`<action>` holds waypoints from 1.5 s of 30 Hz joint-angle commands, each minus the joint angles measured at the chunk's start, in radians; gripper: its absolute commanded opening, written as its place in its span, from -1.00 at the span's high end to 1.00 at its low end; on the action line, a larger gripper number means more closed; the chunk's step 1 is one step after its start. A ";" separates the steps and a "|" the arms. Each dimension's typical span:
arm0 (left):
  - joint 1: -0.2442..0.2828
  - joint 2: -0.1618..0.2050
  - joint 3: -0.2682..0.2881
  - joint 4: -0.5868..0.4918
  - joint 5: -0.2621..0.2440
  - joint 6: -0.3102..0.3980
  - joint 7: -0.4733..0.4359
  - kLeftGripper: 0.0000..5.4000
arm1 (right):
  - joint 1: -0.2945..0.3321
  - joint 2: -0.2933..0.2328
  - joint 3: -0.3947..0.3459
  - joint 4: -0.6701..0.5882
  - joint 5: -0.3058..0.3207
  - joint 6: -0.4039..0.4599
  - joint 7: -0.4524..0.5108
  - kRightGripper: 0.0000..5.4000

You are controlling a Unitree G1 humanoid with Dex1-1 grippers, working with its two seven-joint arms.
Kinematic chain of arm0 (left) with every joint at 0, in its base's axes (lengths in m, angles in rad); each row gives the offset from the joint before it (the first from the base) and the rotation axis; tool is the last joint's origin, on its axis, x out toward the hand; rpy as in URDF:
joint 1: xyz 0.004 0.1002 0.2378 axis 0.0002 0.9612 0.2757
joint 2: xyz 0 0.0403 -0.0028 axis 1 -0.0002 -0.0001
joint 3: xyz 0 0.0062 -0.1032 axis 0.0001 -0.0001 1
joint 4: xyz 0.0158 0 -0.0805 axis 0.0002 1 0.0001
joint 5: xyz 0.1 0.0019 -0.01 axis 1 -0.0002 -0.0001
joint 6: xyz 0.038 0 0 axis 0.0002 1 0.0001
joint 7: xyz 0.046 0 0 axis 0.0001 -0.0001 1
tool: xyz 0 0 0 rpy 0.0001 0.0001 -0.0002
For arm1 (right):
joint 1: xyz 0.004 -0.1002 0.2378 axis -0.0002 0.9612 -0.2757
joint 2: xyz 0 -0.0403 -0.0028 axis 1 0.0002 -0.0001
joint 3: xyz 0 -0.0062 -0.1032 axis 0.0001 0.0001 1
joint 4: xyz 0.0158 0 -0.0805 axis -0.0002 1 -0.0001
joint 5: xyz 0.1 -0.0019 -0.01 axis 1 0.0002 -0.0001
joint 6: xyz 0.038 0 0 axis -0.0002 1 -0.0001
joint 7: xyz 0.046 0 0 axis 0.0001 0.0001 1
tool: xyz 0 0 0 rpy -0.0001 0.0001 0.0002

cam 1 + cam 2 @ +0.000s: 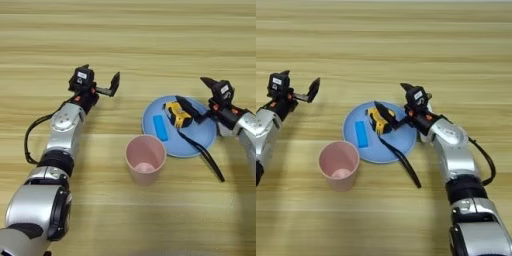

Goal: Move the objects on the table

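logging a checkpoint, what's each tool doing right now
left tool: open, holding nothing, over bare table.
right tool: open, over the plate, one finger by the tape measure.

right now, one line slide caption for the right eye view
Right gripper open over the tape measure on the blue plate, blue block beside it, pink cup in front.

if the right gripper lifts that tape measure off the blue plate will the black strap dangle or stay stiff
The strap will probably dangle: it trails limply from the tape measure over the plate rim onto the table. It may drag across the rim while rising. The compact blocky body looks rigid, likely heavy for its size. The right gripper is open beside it.
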 commanded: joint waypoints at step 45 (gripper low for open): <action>-0.015 -0.026 -0.018 -0.002 0.016 -0.008 -0.009 -0.98 | 0.037 -0.246 0.399 -0.116 -0.285 0.276 0.276 -1.00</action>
